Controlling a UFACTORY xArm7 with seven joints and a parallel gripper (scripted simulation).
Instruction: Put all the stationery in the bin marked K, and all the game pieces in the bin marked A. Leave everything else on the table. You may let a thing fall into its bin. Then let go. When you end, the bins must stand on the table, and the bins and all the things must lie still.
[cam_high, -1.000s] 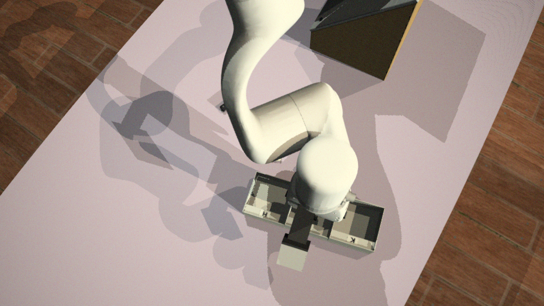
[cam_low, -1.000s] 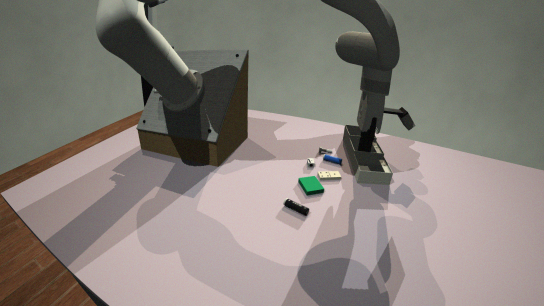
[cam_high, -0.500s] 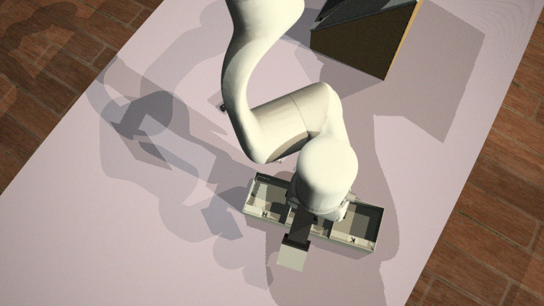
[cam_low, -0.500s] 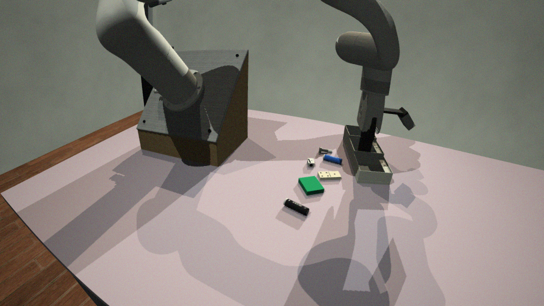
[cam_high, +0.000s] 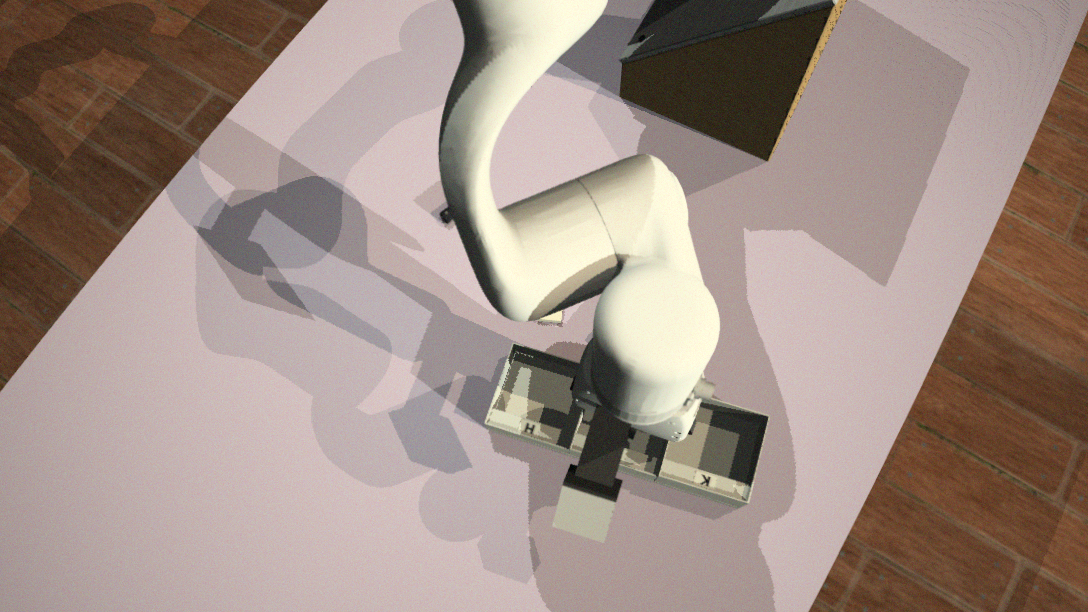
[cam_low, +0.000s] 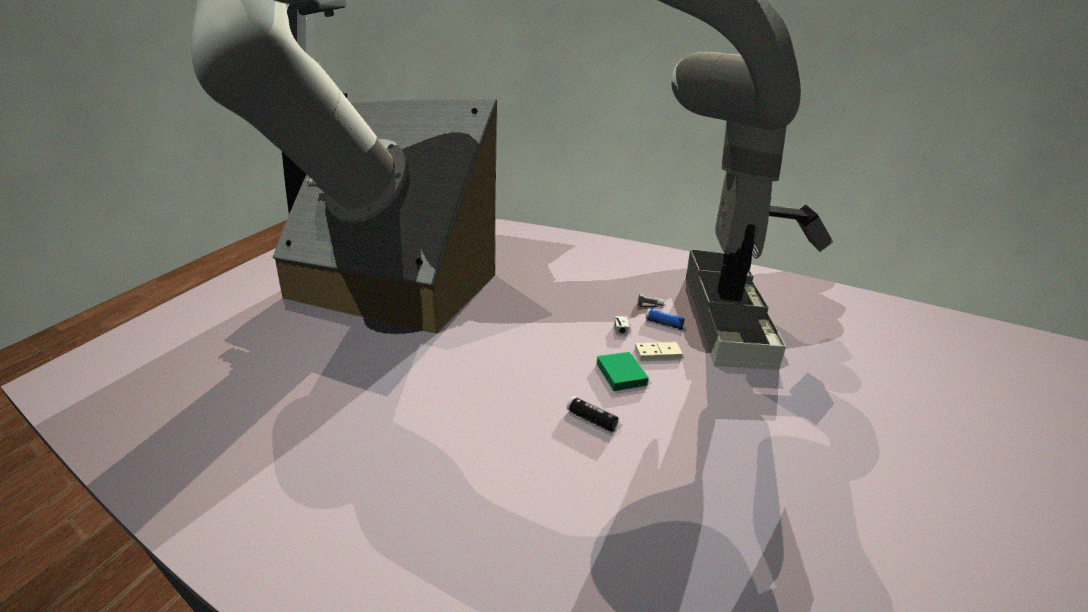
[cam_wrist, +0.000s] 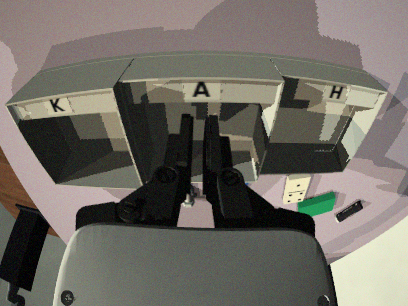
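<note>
Wrist view: claw (cam_wrist: 198, 132) (cam_low: 731, 296), one, nearly closed, empty, over bin A (cam_wrist: 201, 91) (cam_low: 703, 304). Domino (cam_wrist: 296, 189) (cam_low: 658, 350) (cam_high: 552, 316), one, outside the bins, aside from the claw. Step, judged: between pieces; next, rise, travel to domino, open, straddle its narrow width.

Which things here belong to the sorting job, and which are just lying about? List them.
Job:
- domino
- bin K
- bin A
- white block, perhaps a die or sharpener

Lying about:
- bolt
- black cylinder, likely a battery

I can't place the green slab or blue cylinder.
</note>
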